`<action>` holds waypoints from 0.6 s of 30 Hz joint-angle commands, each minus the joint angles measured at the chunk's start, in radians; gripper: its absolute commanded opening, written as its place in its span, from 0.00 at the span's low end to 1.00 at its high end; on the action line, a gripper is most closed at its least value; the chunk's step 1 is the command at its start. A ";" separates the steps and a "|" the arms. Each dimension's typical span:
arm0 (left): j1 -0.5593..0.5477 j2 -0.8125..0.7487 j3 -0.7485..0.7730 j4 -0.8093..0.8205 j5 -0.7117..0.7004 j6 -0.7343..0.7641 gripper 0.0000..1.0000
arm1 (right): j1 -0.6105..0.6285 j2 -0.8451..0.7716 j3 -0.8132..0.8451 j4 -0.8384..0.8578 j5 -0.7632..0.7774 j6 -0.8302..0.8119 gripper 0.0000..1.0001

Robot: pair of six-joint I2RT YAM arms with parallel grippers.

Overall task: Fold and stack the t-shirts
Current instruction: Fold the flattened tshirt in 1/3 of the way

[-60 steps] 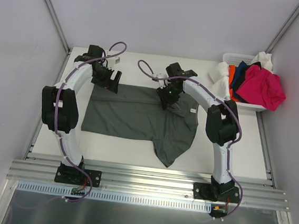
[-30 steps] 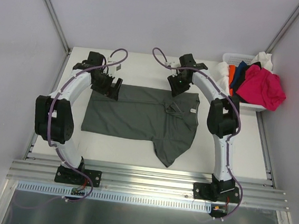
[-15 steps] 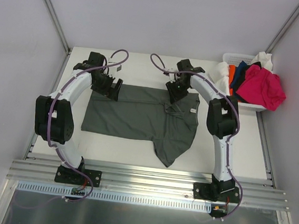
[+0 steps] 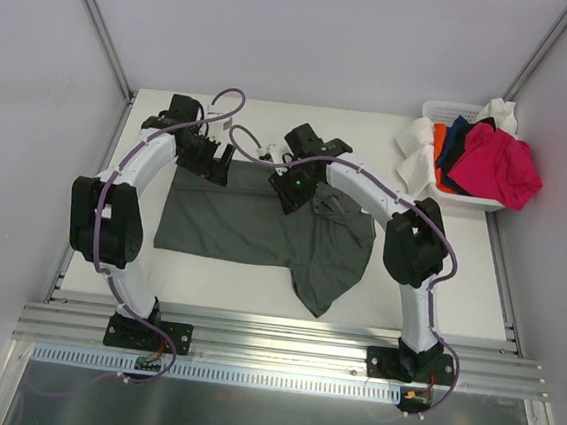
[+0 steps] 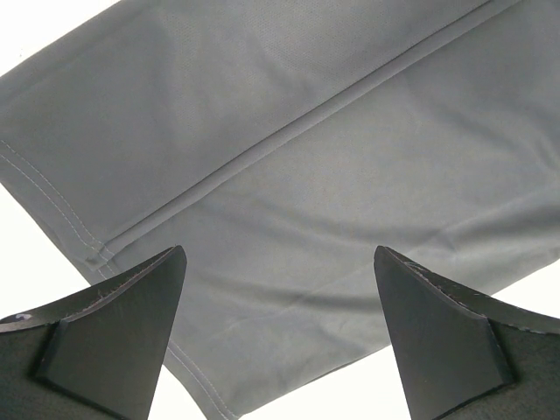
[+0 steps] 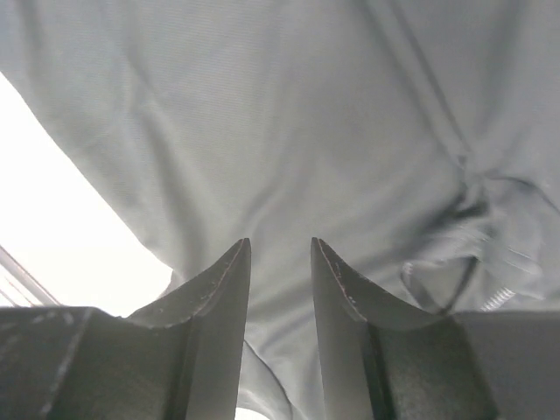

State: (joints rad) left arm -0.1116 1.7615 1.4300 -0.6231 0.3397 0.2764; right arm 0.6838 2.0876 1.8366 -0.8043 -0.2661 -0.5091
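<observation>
Overhead, shirt: dark charcoal grey cloth t-shirt (image 4: 252, 225) lies spread on the flat white table (image 4: 272, 121); its left part is smooth, its right part rumpled, and one end trails toward the near edge
Overhead, left arm: left gripper (image 4: 211, 165) sits over the shirt's far left corner, jaws spread wide
Overhead, right arm: right gripper (image 4: 290, 195) sits over the middle of the shirt's far edge; its jaws are too small to read from this view
Overhead, basket: white slotted plastic basket (image 4: 434, 109) stands at the table's far right corner, heaped with a magenta-pink t-shirt (image 4: 494, 163), a navy t-shirt (image 4: 462, 129), an orange t-shirt (image 4: 438, 139) and a white t-shirt (image 4: 410, 149); well apart from the grey one
Left wrist, cloth: grey shirt (image 5: 332, 157) fills most of the view; a stitched hem runs down its left edge and a straight seam crosses diagonally; bare table (image 5: 26, 22) shows at the corners
Left wrist, fingers: dark fingers (image 5: 122, 332) stand far apart, released, gripping nothing
Right wrist, cloth: grey shirt (image 6: 262, 114) lies below; a puckered patch at lower right is probably the collar, though it is blurred; table (image 6: 61, 219) shows at left
Right wrist, fingers: dark fingers (image 6: 219, 297) leave a narrow gap with cloth visible through it, nothing clamped; I cannot tell whether the tips touch the cloth
</observation>
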 commanded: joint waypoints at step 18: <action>0.000 -0.083 -0.054 0.011 0.010 0.027 0.91 | -0.132 0.038 0.055 0.022 0.051 -0.022 0.37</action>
State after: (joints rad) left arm -0.1116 1.7252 1.3754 -0.6098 0.3397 0.2813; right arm 0.5495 2.1040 1.8385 -0.7868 -0.2100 -0.5270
